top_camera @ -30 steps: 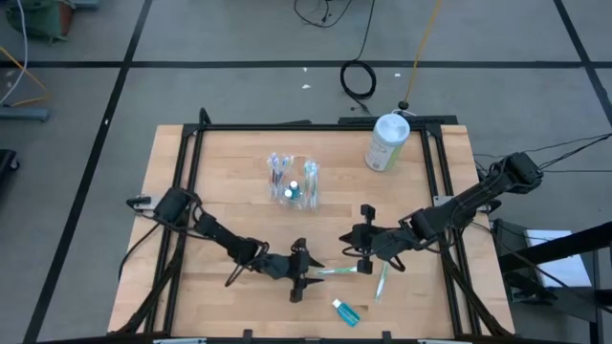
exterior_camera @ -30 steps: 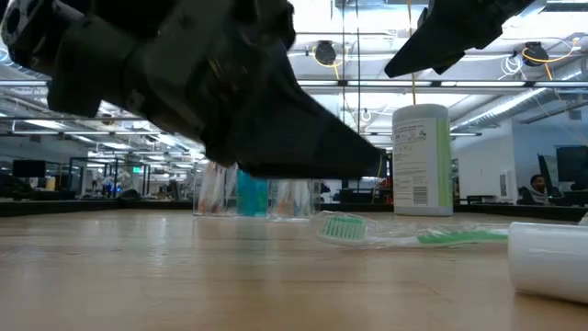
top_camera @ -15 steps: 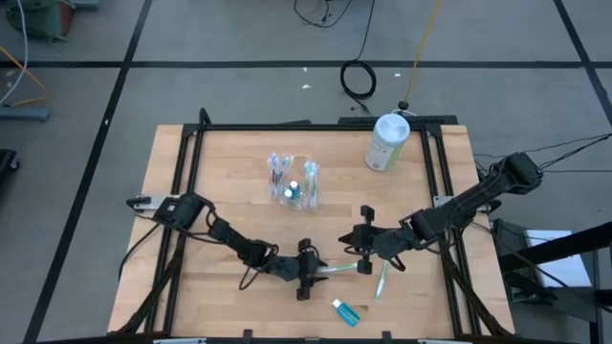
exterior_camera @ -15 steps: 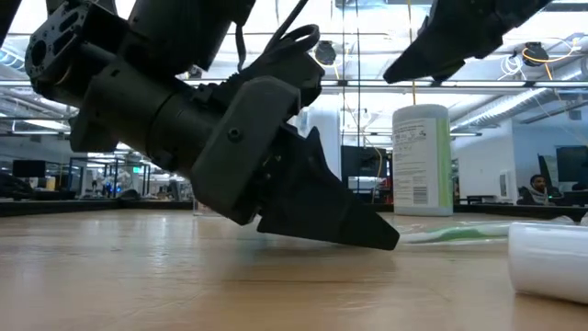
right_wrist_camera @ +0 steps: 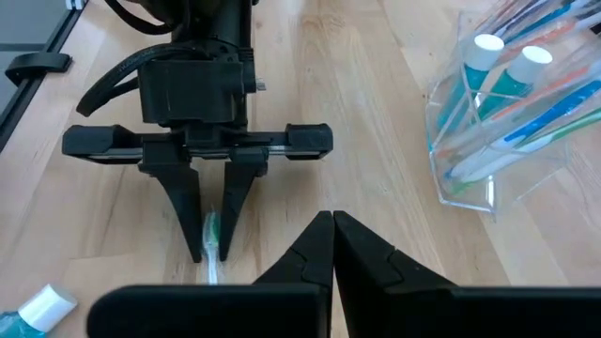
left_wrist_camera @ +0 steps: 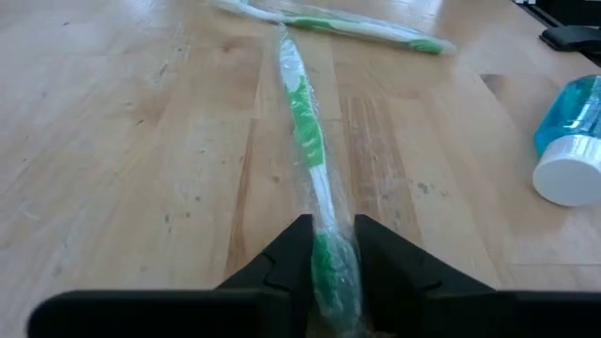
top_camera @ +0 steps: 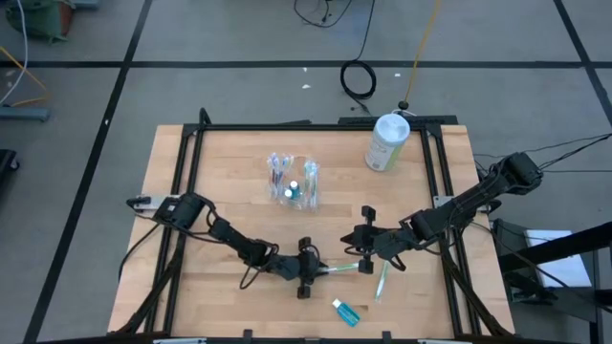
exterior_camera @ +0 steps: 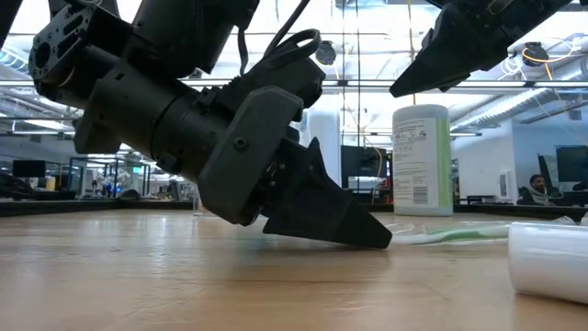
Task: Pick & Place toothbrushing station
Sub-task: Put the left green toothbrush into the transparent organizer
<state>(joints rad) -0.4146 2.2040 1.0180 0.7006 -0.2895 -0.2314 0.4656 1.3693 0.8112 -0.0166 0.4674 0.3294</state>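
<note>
The clear toothbrushing station (top_camera: 295,182) stands at the table's far middle, holding brushes and tubes; it also shows in the right wrist view (right_wrist_camera: 498,113). A green wrapped toothbrush (top_camera: 337,270) lies flat on the wood near the front. My left gripper (top_camera: 311,270) is down at the table, shut on that toothbrush's end (left_wrist_camera: 329,268). My right gripper (top_camera: 352,244) is shut and empty, up above the table just beyond the toothbrush, and points toward the left gripper (right_wrist_camera: 211,225). My left gripper pinches the toothbrush's green end (left_wrist_camera: 327,252) nearest it between its two fingers, wrapper and all. The fingers slant down from the table's left and lie along the brush. The toothbrush (left_wrist_camera: 305,113) lies flat on the table, stretching away ahead of the fingers.
A second wrapped toothbrush (top_camera: 382,282) lies to the right of the first. A small blue bottle with a white cap (top_camera: 346,311) lies near the front edge. A tall white-and-green canister (top_camera: 386,141) stands at the far right.
My left gripper has gone down to the table and a little toward the right edge, tipping its fingers down onto the end of the green toothbrush. For the last half second it has stayed there. The toothbrush has not moved.
</note>
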